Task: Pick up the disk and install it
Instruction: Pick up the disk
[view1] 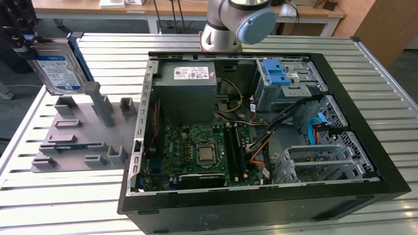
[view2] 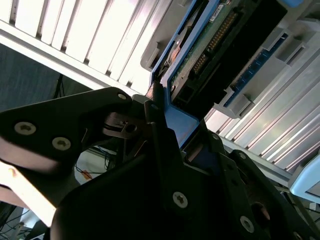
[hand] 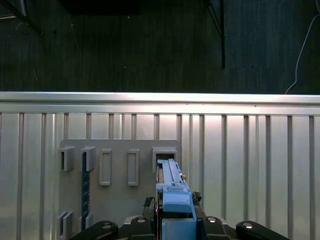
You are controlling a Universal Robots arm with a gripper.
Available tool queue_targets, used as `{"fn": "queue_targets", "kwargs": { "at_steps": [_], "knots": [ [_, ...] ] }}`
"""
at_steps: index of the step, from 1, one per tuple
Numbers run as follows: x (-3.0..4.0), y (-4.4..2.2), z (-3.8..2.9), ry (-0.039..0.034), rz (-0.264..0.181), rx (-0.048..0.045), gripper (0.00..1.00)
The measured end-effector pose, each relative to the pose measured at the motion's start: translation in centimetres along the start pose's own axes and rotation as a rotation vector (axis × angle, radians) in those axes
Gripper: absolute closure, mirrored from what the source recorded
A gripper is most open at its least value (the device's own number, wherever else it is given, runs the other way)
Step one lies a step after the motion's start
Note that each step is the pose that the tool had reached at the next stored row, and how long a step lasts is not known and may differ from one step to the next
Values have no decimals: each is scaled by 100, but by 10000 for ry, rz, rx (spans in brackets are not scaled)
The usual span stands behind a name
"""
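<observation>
There is one slatted counter [view1: 58, 196], and on it are one open computer case [view1: 261, 210] and one grey fixture plate [view1: 72, 142]. There is one disk [view1: 58, 71], the same single disk in the exterior view and in both wrist views. Inside the case the count is one power-supply box [view1: 188, 90], one motherboard [view1: 176, 147] with one processor socket [view1: 205, 152], one blue latch [view1: 277, 73] and one perforated silver cage [view1: 323, 159]. One arm [view1: 235, 24] completes the tally.

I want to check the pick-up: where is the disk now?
The disk is at the exterior view's upper left, clamped in the gripper above the grey rack, to the left of the open computer case.
</observation>
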State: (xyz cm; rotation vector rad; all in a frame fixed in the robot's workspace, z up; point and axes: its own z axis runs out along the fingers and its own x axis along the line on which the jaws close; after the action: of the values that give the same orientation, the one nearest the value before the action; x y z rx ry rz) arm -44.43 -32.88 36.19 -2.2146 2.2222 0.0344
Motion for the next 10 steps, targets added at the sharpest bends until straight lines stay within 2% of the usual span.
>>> {"fn": "queue_targets", "kwargs": {
  "at_steps": [10],
  "knots": [
    [-2,1,-69,0,0,-1,64]
  ]
}}
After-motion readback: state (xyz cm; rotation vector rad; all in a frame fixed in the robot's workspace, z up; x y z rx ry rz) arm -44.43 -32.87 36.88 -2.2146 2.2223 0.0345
